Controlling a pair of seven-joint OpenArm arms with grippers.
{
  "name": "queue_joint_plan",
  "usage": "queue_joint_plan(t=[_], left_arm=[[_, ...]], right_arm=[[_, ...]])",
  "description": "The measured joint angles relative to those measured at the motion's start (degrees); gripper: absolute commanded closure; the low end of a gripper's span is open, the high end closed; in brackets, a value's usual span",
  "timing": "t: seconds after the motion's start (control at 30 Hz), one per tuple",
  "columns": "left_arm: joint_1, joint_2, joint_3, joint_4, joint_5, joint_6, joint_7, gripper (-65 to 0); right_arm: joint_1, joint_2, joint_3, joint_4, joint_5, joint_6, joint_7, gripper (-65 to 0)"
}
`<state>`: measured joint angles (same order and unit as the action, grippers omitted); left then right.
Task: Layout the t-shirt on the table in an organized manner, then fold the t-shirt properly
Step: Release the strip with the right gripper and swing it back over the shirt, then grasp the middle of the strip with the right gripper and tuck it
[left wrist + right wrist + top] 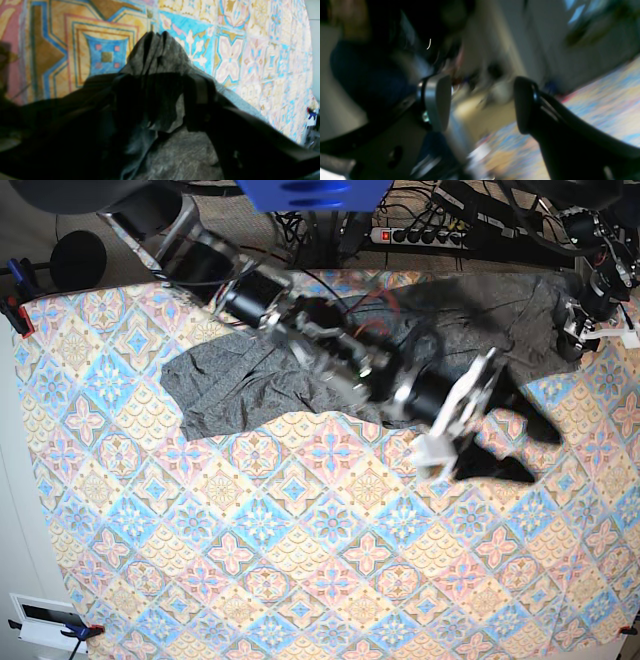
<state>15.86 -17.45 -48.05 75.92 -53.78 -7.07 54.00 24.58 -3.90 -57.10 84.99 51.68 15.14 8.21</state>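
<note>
The left gripper (160,82) was part open over the t-shirt (240,385) at the far right of the table (300,580), the right gripper (482,105) was open and empty, so it should grab an edge and pull flat.

My right arm reaches far across, its right gripper (482,105) with jaws wide apart and empty. My left gripper (160,82) is part open above the t-shirt (160,55).
</note>
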Motion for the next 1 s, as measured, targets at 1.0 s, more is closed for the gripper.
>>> queue_joint_plan(t=[1.0], left_arm=[[7.23,0.39,-7.98,14.51,2.67,1.25,4.81,-32.1]], right_arm=[[-29.40,19.76,36.83,11.08,-9.68,-3.39,-38.25,-37.9]])
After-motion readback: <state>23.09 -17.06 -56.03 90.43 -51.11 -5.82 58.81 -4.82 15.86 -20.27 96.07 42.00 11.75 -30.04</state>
